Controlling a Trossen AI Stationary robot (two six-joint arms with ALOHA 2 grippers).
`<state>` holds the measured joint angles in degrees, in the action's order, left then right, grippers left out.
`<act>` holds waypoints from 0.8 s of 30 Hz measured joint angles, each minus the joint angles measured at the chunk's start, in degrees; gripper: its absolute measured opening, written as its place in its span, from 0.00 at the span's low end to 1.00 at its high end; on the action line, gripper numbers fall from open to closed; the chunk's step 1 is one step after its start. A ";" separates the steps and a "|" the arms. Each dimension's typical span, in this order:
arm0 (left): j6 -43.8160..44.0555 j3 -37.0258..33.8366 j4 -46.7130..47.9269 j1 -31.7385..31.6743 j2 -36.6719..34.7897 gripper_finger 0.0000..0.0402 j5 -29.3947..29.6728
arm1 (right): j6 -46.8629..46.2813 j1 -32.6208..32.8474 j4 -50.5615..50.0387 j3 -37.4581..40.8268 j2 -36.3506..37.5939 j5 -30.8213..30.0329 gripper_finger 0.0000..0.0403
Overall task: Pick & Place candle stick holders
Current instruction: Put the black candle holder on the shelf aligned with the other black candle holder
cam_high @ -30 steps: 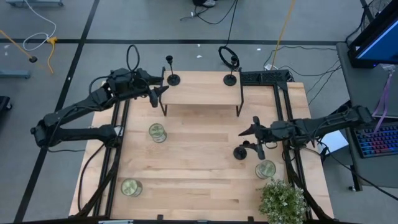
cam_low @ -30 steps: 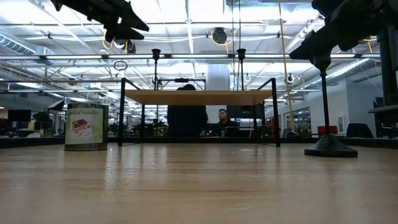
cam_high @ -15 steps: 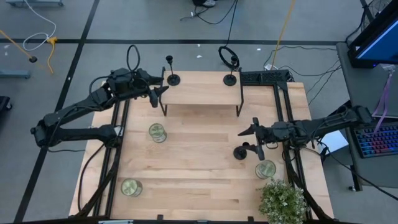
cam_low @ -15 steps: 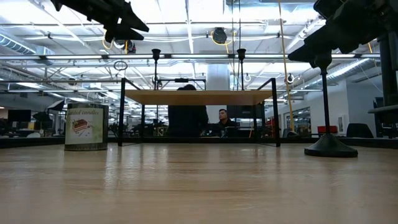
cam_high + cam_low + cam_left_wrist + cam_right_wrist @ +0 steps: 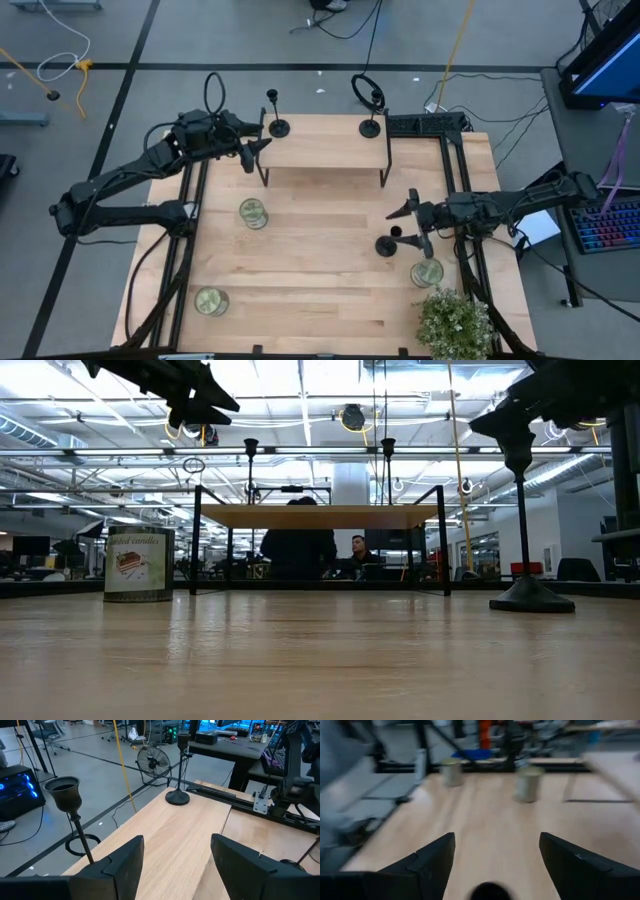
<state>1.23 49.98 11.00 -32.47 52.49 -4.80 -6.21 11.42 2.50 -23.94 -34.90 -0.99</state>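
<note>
One black candle holder (image 5: pixel 386 245) stands on the bench (image 5: pixel 320 300), right of the middle, and two more (image 5: pixel 278 127) stand on the far shelf (image 5: pixel 325 150). The right pincer (image 5: pixel 415 226) hovers over it, wide open and empty, likely ready to grab its top. The left pincer (image 5: pixel 255 146) waits open by the shelf's left end.

You're looking at a light wood desk (image 5: pixel 320 290) on grey floor (image 5: pixel 200 40) w/ dark tape lines. Cables trail across the floor at top; a yellow one (image 5: pixel 455 45) runs upper right. Right edge: blue-lit monitor (image 5: pixel 605 65) and a colourful keyboard (image 5: pixel 605 225). Low view shows a big open hall behind the desk, ceiling strip lights (image 5: pixel 300 390) and pipes overhead, white column (image 5: pixel 352 485) at centre, one person (image 5: pixel 298 550) seated and one standing in the bkgd. Left wrist view: a floor fan (image 5: pixel 152 760) beyond the desk.
</note>
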 joint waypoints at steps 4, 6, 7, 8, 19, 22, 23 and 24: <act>0.00 0.00 0.00 0.00 0.00 0.60 0.00 | -3.83 0.20 -0.69 0.70 -0.39 6.10 0.70; 0.00 0.00 0.00 0.00 0.00 0.60 0.00 | -3.43 0.37 0.14 2.22 -0.39 4.22 0.70; 0.00 0.00 0.03 0.00 0.00 0.60 0.00 | -3.20 0.33 0.51 2.94 -0.37 2.64 0.71; 0.02 0.00 0.11 0.00 0.00 0.60 0.00 | -2.85 0.33 1.26 4.05 -0.23 1.00 0.71; 0.04 0.00 0.90 -0.01 0.00 0.60 -0.09 | 1.61 0.33 25.29 14.97 -0.13 4.21 0.74; 0.04 0.00 0.90 -0.01 0.00 0.60 -0.09 | 2.93 0.33 26.50 15.08 0.25 4.16 0.74; 0.07 0.01 0.90 -0.01 0.00 0.60 -0.09 | 3.23 0.33 27.31 15.17 0.43 4.03 0.74; 0.07 0.02 0.90 0.00 0.00 0.60 -0.09 | 3.64 0.33 28.49 15.23 0.56 3.99 0.74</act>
<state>1.30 50.00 11.90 -32.47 52.49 -4.89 -2.57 11.75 30.99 -8.71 -34.34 3.01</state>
